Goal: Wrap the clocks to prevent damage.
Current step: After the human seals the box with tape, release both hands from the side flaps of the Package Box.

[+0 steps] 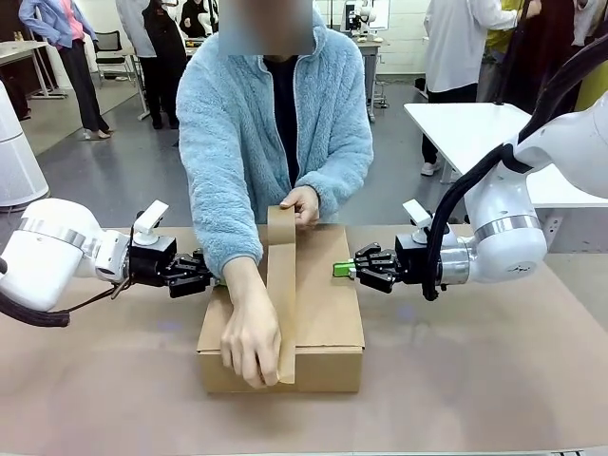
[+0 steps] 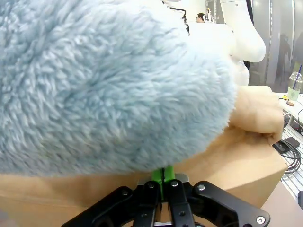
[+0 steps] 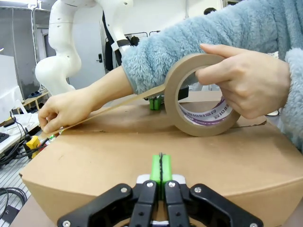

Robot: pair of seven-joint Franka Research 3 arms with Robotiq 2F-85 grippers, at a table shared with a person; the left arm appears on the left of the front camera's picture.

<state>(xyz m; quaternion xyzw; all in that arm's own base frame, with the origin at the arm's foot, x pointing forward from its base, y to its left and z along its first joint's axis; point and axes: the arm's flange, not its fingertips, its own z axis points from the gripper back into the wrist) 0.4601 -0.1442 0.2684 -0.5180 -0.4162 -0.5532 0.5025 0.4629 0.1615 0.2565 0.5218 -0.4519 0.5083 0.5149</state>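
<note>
The clocks are out of view. A closed cardboard box (image 1: pixel 328 318) lies mid-table. A person stretches a strip of brown tape (image 1: pixel 281 294) over its top. One hand (image 1: pixel 251 344) presses the tape's end at the near edge, and the other (image 1: pixel 302 203) holds the tape roll (image 3: pixel 202 94) at the far edge. My left gripper (image 1: pixel 211 278) is shut, its green pads (image 2: pixel 163 175) against the box's left side, under the person's fluffy blue sleeve (image 2: pixel 104 80). From the right, my right gripper (image 1: pixel 340 269) is shut too, its pads (image 3: pixel 161 168) touching the box's top edge.
The brown tabletop (image 1: pixel 494 380) spreads around the box. A white table (image 1: pixel 465 123) stands behind at the right, with people farther off. Cables (image 2: pixel 289 147) lie off the table's edge in the left wrist view.
</note>
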